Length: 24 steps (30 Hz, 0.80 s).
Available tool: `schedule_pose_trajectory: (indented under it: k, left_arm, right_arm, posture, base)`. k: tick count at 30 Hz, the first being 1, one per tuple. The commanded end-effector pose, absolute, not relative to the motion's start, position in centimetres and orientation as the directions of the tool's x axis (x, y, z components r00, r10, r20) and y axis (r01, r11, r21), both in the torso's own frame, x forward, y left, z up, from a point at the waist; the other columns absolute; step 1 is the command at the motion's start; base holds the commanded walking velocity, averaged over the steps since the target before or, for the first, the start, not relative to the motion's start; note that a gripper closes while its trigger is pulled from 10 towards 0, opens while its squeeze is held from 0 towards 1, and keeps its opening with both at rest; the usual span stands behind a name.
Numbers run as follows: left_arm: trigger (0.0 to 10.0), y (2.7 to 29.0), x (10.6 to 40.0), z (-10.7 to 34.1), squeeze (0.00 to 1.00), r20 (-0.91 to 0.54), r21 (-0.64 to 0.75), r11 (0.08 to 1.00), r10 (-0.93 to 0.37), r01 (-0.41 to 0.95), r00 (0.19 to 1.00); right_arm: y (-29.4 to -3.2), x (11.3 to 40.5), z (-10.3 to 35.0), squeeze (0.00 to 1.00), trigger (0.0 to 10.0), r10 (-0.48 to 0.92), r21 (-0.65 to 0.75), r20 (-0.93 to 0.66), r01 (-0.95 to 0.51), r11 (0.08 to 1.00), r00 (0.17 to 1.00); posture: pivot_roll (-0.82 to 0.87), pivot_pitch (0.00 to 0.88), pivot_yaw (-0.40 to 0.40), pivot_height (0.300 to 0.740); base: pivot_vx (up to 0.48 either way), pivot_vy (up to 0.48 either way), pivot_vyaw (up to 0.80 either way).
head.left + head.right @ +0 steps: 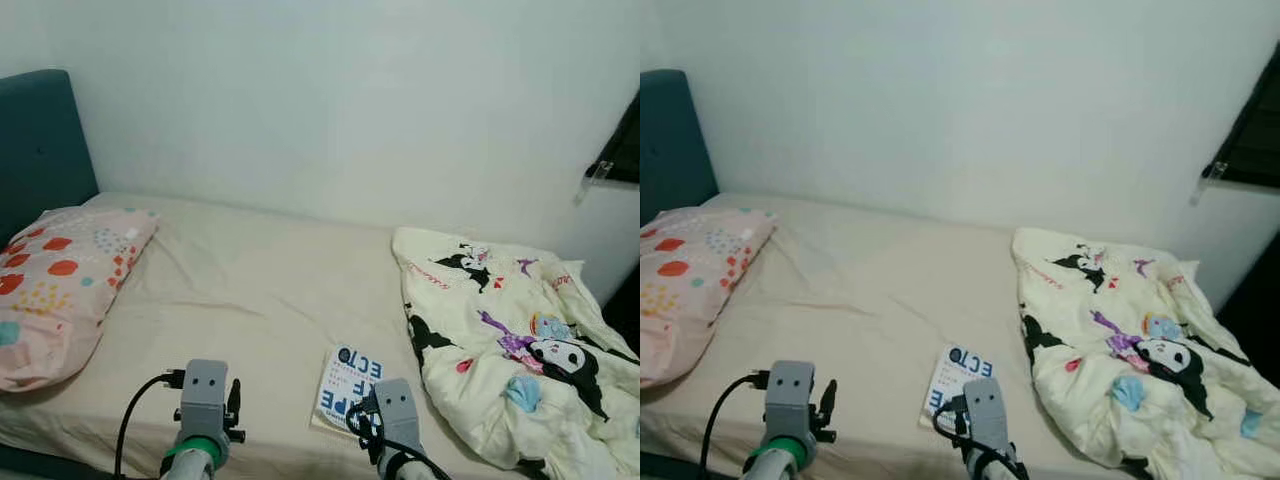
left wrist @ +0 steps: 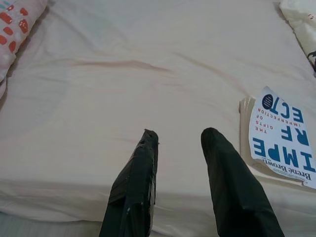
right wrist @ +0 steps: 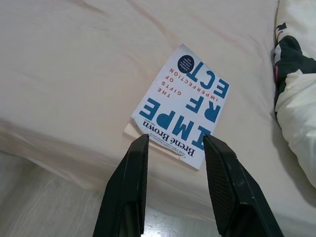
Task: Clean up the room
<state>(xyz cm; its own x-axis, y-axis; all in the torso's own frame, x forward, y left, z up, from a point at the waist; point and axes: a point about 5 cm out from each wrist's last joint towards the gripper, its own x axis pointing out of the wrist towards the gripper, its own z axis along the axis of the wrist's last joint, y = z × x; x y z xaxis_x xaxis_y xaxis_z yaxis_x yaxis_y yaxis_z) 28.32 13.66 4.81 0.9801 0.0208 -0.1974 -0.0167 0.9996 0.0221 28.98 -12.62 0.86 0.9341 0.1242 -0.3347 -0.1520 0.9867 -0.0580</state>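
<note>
Both arms raised forward over the near edge of the bed [image 1: 250, 290], wrists level. Right gripper [image 3: 175, 140] jaws open, hovering just short of the book [image 3: 182, 106], not touching. Book lies flat, cover up, near the bed's front edge, just beside the quilt [image 1: 500, 340]. Left gripper [image 2: 177, 136] jaws open too, over bare sheet, book off to its side. Pillow [image 1: 55, 285] by the headboard [image 1: 35, 140].
</note>
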Motion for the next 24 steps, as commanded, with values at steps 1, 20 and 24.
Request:
schedule_pose_trajectory:
  k: [1, 20, 24]
  left_arm:
    - [10.0, 13.63, 27.91, 3.97, 0.00, -0.240, 0.026, 1.000, 0.023, -0.017, 0.971]
    - [10.0, 13.59, 27.76, 3.75, 0.00, -0.249, 0.040, 0.999, 0.022, -0.013, 0.968]
    - [10.0, 13.57, 27.76, 3.71, 0.00, -0.250, 0.041, 0.999, 0.022, -0.013, 0.968]
  right_arm:
    - [-12.73, 28.78, 0.53, 0.00, 10.0, 0.120, -0.043, -0.354, -0.145, 0.989, 0.928]
    - [-12.66, 28.65, 0.44, 0.00, 10.0, 0.121, -0.045, -0.354, -0.146, 0.988, 0.927]
    - [-12.66, 28.64, 0.44, 0.00, 10.0, 0.121, -0.046, -0.353, -0.146, 0.988, 0.928]
  posture:
    - [0.03, 0.014, -0.035, 0.715]
    - [0.03, 0.013, -0.033, 0.655]
    - [0.03, 0.013, -0.032, 0.645]
  base:
    - [0.000, 0.000, 0.00]
    - [0.000, 0.000, 0.00]
    - [0.000, 0.000, 0.00]
